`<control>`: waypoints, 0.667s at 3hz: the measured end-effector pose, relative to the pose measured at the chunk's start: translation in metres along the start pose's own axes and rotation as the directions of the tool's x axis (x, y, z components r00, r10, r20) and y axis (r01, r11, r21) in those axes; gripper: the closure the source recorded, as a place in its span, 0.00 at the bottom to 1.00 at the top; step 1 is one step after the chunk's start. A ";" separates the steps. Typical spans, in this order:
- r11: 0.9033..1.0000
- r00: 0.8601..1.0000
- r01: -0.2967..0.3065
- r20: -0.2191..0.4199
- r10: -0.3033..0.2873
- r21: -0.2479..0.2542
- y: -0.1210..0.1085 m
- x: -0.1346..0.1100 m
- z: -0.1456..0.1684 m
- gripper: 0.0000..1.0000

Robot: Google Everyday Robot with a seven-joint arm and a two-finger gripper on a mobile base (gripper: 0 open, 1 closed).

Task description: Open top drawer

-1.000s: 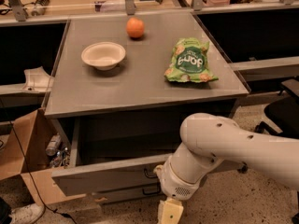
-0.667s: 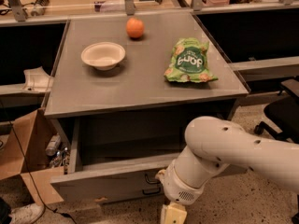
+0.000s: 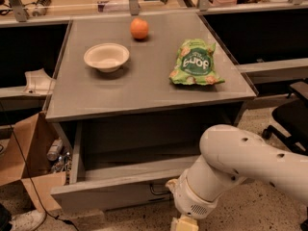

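The top drawer is a grey metal drawer under the grey cabinet top. It stands pulled out toward me, and its deep tray shows behind the front panel. A small dark bar handle sits on the front, partly hidden by my arm. My white arm comes in from the right. My gripper is at the bottom edge of the view, just below and in front of the handle, mostly cut off.
On the cabinet top lie a white bowl, an orange and a green chip bag. A cardboard box with clutter stands at the left. A black chair is at the right.
The drawer front has come a little further out toward me. My arm has shifted slightly right and lower with it.
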State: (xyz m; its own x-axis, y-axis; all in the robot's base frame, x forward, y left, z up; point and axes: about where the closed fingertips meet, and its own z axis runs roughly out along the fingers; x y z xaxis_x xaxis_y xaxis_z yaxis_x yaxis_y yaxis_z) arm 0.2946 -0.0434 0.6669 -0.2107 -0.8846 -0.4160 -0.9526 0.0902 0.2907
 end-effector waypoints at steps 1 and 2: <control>1.000 1.000 -0.003 0.001 0.003 -0.004 0.001 0.001 0.001 0.00; 1.000 1.000 -0.022 0.011 0.022 -0.002 0.017 0.007 -0.004 0.00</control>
State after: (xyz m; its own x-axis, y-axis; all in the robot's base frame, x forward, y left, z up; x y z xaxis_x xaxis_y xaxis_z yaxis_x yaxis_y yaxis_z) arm 0.2780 -0.0503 0.6727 -0.2335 -0.8776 -0.4187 -0.9475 0.1085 0.3009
